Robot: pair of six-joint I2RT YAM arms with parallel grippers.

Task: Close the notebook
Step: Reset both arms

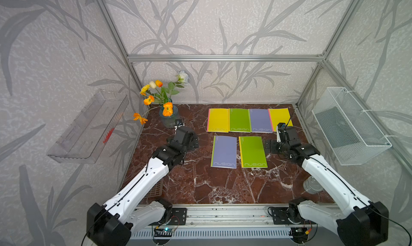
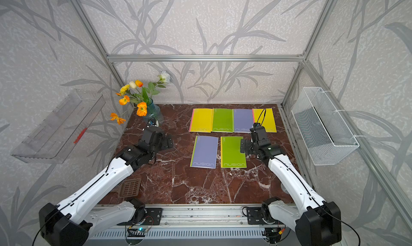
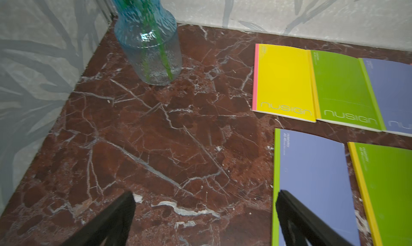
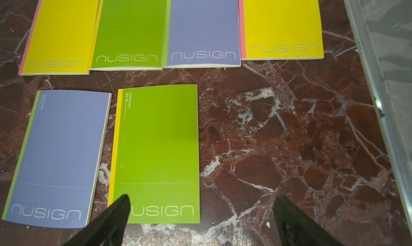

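Tabletop [image 1: 200, 184]: glossy dark-red marble pattern, veined white. Six flat rectangular notebooks with smooth card covers are recorded, all lying closed. In a top view, a back row of four [image 1: 239, 120] (yellow, green, purple, yellow) is seen right of centre, edges touching. Below it lie a purple notebook [image 1: 224, 151] and a green notebook [image 1: 253, 151], side by side with a narrow gap.

Left gripper [image 3: 206, 193]: black tapered fingers spread wide, gripping nothing, left of the purple notebook. Right gripper [image 4: 202, 197]: likewise spread wide, gripping nothing, just beside the green notebook's right edge.

A dimpled blue glass vase [image 1: 168, 120] is noted at the tabletop's upper left.
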